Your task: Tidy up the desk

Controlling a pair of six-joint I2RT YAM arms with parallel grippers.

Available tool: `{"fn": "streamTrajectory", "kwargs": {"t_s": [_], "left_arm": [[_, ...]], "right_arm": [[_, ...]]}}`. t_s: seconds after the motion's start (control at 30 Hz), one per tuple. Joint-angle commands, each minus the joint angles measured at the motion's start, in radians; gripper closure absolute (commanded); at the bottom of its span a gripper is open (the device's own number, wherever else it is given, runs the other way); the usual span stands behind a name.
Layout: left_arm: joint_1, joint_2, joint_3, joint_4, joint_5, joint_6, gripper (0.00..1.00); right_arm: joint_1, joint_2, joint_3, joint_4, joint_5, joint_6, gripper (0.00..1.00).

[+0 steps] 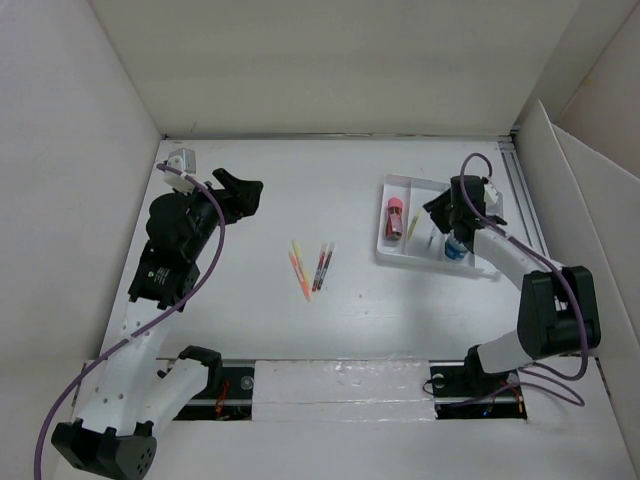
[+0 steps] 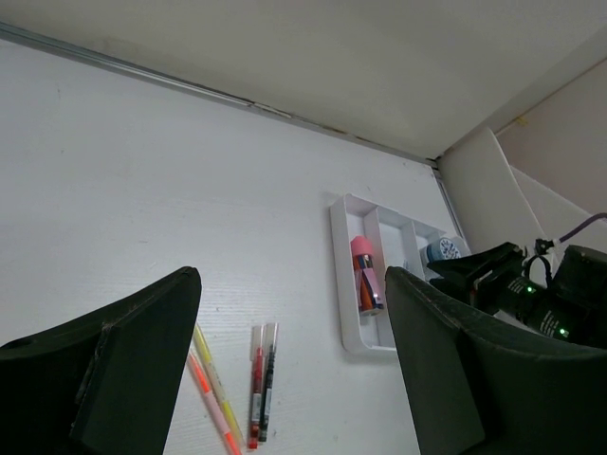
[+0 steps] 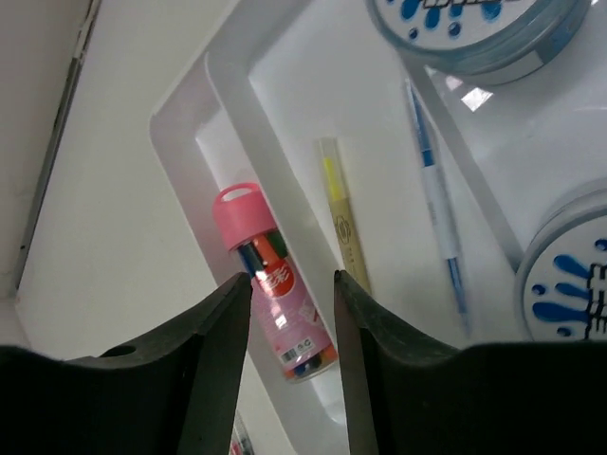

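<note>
The desk point(image 1: 300, 190) is a white tabletop enclosed by white walls. On its middle lie a yellow and an orange highlighter point(image 1: 299, 268) and, beside them, a red and a black pen point(image 1: 323, 265). They also show in the left wrist view: highlighters point(image 2: 212, 391) and pens point(image 2: 263, 379). My left gripper point(image 1: 241, 193) is open and empty at the far left, above the desk point(image 2: 142, 171). My right gripper point(image 1: 438, 214) is open and empty over the white compartment tray point(image 1: 385, 250), to the right of a pink-capped tube point(image 3: 248, 223).
The tray point(image 3: 180, 152) holds the pink tube point(image 1: 395, 217), a yellow highlighter point(image 3: 341, 223), a blue pen point(image 3: 436, 199) and two round blue-and-white containers point(image 3: 474, 28). A metal rail point(image 1: 520, 185) runs along the desk's right side, beside a leaning white panel point(image 1: 575, 180).
</note>
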Motion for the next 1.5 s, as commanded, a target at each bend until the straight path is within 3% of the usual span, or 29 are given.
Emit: {"fn": "streamTrajectory", "kwargs": {"t_s": [0.0, 0.03, 0.1, 0.13, 0.2, 0.33, 0.43, 0.47, 0.53, 0.73, 0.97, 1.47], "left_arm": [[-0.002, -0.006, -0.004, 0.049, -0.001, 0.009, 0.26], [-0.002, 0.0, -0.002, 0.046, -0.001, 0.009, 0.26], [-0.002, 0.003, -0.001, 0.043, 0.01, 0.009, 0.26], [-0.002, -0.003, -0.004, 0.047, 0.005, 0.009, 0.26], [-0.002, -0.001, -0.002, 0.049, -0.004, 0.009, 0.26], [-0.002, 0.002, -0.001, 0.04, -0.002, 0.012, 0.26], [-0.002, 0.003, -0.002, 0.05, -0.008, 0.012, 0.26], [-0.002, 0.008, -0.001, 0.043, -0.007, 0.011, 0.26], [-0.002, 0.017, 0.007, 0.035, 0.007, 0.012, 0.26], [-0.002, 0.006, 0.004, 0.037, 0.001, 0.012, 0.26], [-0.002, 0.0, 0.001, 0.04, 0.002, 0.012, 0.26], [-0.002, -0.017, -0.007, 0.047, 0.004, 0.014, 0.26]], "right_arm": [[0.063, -0.078, -0.012, 0.082, 0.029, -0.006, 0.54], [0.107, -0.086, -0.02, 0.086, 0.023, -0.028, 0.56], [0.166, -0.084, -0.025, 0.135, -0.036, -0.05, 0.75], [0.236, -0.063, -0.015, 0.142, -0.069, -0.067, 0.92], [0.321, -0.029, 0.004, 0.124, -0.054, -0.081, 1.0], [0.528, 0.07, 0.063, 0.017, 0.117, -0.092, 1.0], [0.64, 0.139, 0.123, -0.038, 0.246, -0.078, 0.71], [0.661, 0.152, 0.136, -0.046, 0.259, -0.076, 0.55], [0.714, 0.176, 0.169, -0.051, 0.276, -0.072, 0.49], [0.754, 0.273, 0.233, -0.059, 0.266, -0.044, 0.55], [0.763, 0.337, 0.27, -0.095, 0.306, -0.027, 0.71], [0.772, 0.394, 0.293, -0.111, 0.299, -0.019, 0.75]]}}
